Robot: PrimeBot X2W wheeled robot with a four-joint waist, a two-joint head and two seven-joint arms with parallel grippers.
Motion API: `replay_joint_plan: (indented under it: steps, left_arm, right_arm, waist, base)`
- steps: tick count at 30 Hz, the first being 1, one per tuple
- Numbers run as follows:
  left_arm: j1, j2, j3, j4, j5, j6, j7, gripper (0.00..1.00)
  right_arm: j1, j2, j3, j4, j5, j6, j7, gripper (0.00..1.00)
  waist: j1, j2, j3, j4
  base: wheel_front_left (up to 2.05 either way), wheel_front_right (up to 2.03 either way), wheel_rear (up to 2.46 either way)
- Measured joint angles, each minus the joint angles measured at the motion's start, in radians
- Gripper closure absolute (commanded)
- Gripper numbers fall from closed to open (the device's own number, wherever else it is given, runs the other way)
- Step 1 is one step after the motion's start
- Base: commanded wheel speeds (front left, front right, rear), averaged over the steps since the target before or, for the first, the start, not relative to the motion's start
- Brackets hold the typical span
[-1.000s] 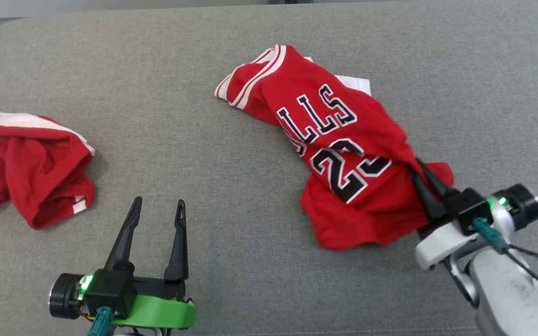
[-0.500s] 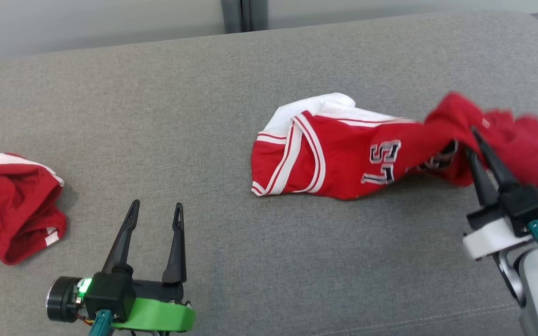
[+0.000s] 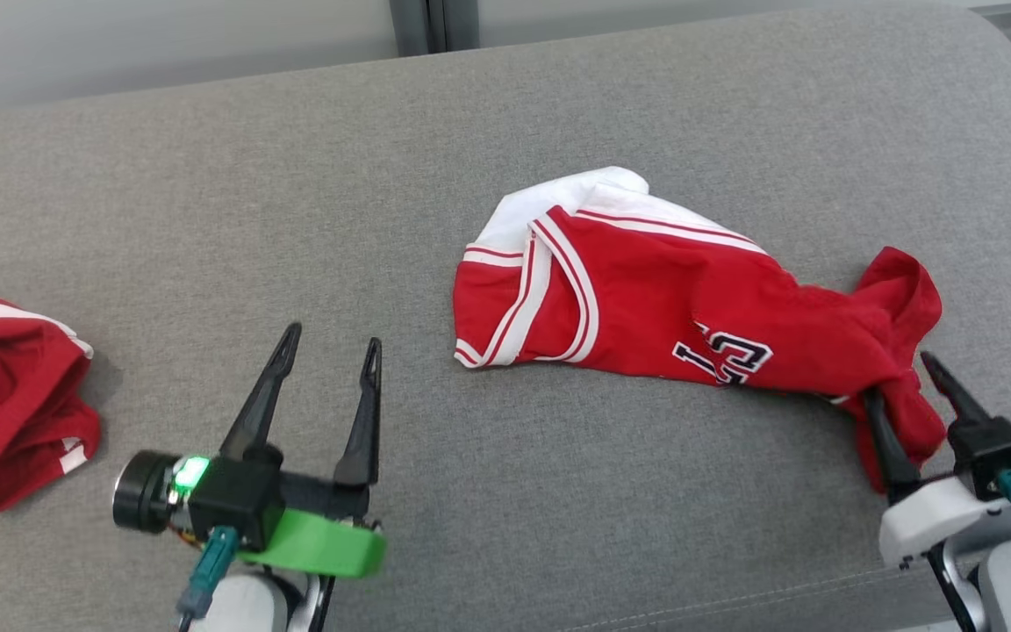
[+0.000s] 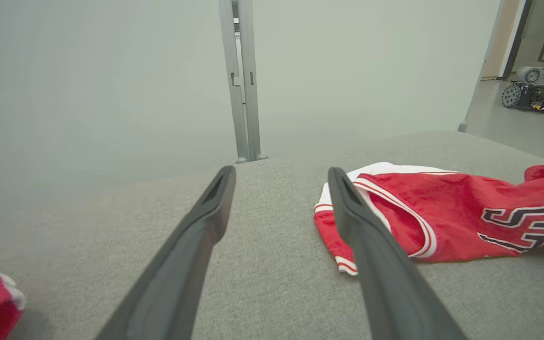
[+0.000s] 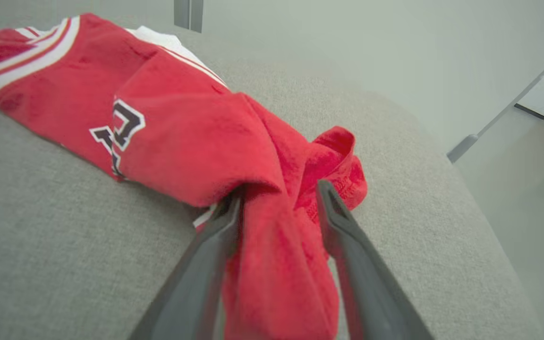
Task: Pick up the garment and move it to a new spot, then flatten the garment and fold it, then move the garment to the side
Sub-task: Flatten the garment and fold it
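Grey upholstery [image 3: 207, 193] carried everything. Right end effector [image 3: 896, 376] stood open at the near right, with one bunched end of the garment [image 3: 646, 298] lying between its fingers; pulling away could snag and drag the cloth. Left end effector [image 3: 334, 335] hovered open, near left.

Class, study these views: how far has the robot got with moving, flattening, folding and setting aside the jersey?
Done, apparently: the red jersey lies on the grey cushion. In hand: the right gripper stands open around its bunched end; the left gripper hovers open, apart. Left: flattening the crumpled jersey, folding, moving aside.
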Motion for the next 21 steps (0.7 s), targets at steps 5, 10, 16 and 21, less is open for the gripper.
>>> replay_joint_plan:
  steps: [5, 10, 16, 21]
  left_arm:
    - [-0.184, 0.016, -0.078, 0.138, 0.017, -0.038, 0.000, 0.00]
    - [-0.417, 0.031, -0.201, 0.389, -0.049, -0.048, 0.004, 0.00]
    - [-0.653, 0.029, -0.406, 0.579, -0.249, -0.049, 0.074, 0.00]
    - [-0.777, 0.054, -0.438, 0.738, -0.309, -0.049, 0.112, 0.00]
  right_arm:
    - [-0.029, 0.003, -0.001, -0.183, 0.000, 0.000, 0.000, 0.00]
    - [-0.056, 0.030, -0.019, -0.322, -0.003, 0.000, 0.000, 0.00]
    - [-0.061, 0.043, -0.016, -0.364, 0.001, 0.000, 0.000, 0.00]
    - [-0.074, 0.059, -0.004, -0.368, 0.005, 0.000, 0.000, 0.00]
  waist:
    - [0.0000, 0.0000, 0.038, -0.026]
    - [0.0000, 0.0000, 0.090, -0.058]
    - [0.0000, 0.0000, 0.160, -0.099]
    - [0.0000, 0.0000, 0.206, -0.140]
  base:
    - [0.00, 0.00, 0.00]
    - [0.00, 0.00, 0.00]
    - [0.00, 0.00, 0.00]
    - [0.00, 0.00, 0.00]
